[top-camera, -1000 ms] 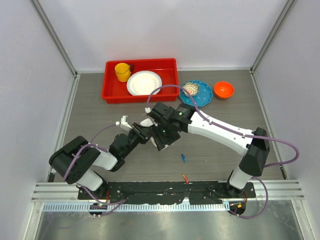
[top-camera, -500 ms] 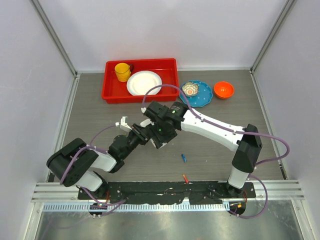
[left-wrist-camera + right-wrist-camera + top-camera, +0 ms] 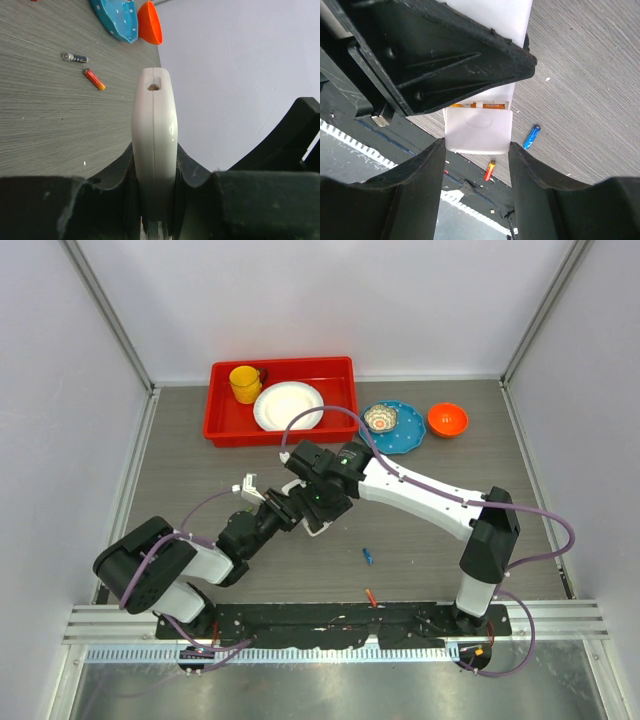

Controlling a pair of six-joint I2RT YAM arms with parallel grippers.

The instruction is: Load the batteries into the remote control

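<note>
White remote (image 3: 154, 115) clamped edge-on in left gripper (image 3: 154, 167); right gripper (image 3: 476, 170) spread, straddling its end. Batteries (image 3: 531, 137) loose on table (image 3: 580, 75) nearby.

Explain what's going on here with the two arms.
The left gripper is clamped on the white remote control, gripping its flat faces. The right gripper straddles the remote's end, with its fingers close against the sides; whether they squeeze is unclear. One orange-labelled battery shows in the remote's back. A blue battery and an orange battery lie loose on the table.
</note>
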